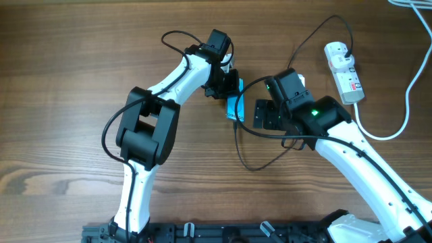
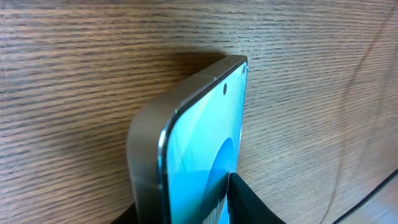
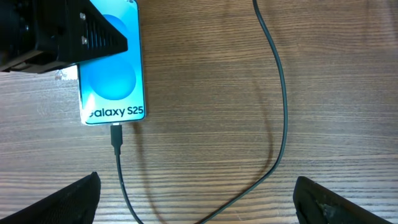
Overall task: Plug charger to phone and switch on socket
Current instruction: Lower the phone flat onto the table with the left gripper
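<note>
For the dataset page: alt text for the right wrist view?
A smartphone with a cyan screen and white "Galaxy S25" strip is tilted up on its side edge on a wooden table, a thin black charger cable meeting its bottom edge. The left arm's black fingers overlap its upper part; the right arm's own fingers sit wide apart below.

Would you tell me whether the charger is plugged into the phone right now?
Plugged in, it appears: the charger tip sits flush against the bottom edge of the phone, no gap visible.
</note>
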`<state>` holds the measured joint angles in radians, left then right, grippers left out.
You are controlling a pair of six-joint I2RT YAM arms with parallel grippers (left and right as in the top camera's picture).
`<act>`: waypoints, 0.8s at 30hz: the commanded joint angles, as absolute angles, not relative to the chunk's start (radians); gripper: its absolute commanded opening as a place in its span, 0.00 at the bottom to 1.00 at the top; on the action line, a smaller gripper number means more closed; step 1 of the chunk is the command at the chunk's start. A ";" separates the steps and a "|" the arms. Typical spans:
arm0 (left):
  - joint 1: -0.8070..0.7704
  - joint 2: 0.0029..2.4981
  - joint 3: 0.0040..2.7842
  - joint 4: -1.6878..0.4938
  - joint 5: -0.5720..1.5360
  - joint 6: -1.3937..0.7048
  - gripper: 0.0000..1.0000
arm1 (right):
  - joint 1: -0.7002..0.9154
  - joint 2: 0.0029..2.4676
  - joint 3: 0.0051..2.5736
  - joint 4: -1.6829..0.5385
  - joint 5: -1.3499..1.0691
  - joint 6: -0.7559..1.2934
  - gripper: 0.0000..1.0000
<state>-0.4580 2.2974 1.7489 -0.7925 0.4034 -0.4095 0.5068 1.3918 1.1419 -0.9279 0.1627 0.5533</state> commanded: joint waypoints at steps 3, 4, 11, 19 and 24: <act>-0.461 2.305 1.731 -0.801 0.338 -0.412 0.32 | 0.503 1.402 1.156 -0.933 0.179 0.561 1.00; -0.461 2.305 1.731 -0.801 0.338 -0.412 0.33 | 0.503 1.402 1.156 -0.933 0.179 0.560 1.00; -0.461 2.305 1.731 -0.804 0.313 -0.412 0.43 | 0.503 1.402 1.156 -0.933 0.179 0.561 1.00; -0.461 2.305 1.731 -0.804 0.312 -0.412 0.43 | 0.503 1.402 1.156 -0.931 0.180 0.560 1.00; -0.449 2.283 1.732 -0.813 0.313 -0.398 0.44 | 0.503 1.402 1.156 -0.934 0.178 0.560 1.00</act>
